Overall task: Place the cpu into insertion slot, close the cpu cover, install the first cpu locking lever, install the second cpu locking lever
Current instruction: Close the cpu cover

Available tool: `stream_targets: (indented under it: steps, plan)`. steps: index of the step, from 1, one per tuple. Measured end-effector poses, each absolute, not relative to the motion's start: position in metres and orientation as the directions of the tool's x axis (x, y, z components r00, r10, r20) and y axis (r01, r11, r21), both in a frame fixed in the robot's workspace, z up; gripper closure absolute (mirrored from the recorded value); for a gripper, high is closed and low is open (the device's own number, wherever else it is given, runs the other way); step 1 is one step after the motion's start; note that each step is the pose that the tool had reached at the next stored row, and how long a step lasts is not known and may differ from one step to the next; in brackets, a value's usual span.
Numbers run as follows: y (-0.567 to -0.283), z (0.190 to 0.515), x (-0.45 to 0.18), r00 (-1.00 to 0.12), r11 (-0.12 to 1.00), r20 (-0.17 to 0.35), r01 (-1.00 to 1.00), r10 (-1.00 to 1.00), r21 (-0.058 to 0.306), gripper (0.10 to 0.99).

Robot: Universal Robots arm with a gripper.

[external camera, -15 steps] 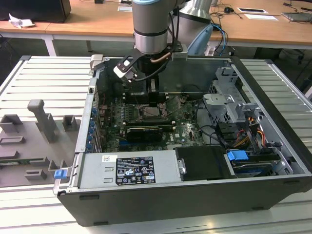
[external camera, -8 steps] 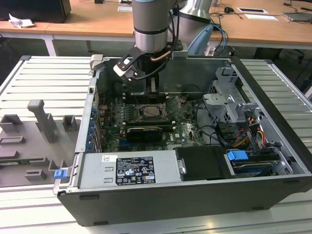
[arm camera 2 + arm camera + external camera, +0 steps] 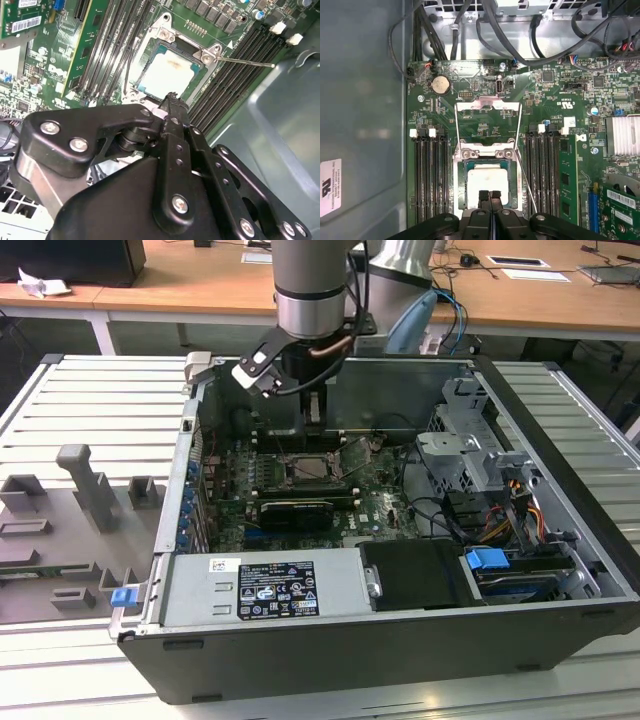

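Hand pressed together, gripping nothing, poised over cpu, seated flat in socket, middle of motherboard, toward far case wall. Seemingly cpu cover swung open beyond socket. Best to push cover's frame, never chip; avoid loose lever wires.

We see our arm dropping straight down in the exterior view, with its grey wrist upright directly above the claw. In both wrist views the claw points downward, its two black fingers pressed together at the tips and gripping nothing. Black linkage bars fan out behind those tips.
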State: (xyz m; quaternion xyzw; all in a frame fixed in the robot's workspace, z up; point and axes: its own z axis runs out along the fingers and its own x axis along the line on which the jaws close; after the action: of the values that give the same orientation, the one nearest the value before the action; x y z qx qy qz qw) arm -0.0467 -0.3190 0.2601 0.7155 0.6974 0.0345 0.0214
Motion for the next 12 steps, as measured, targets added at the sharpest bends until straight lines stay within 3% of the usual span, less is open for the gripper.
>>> stream_targets:
  steps: [12]
  plan:
    - [-0.3204,0.2638,-0.0372,0.025,-0.026,0.020,0.997,0.999,0.074,0.980]
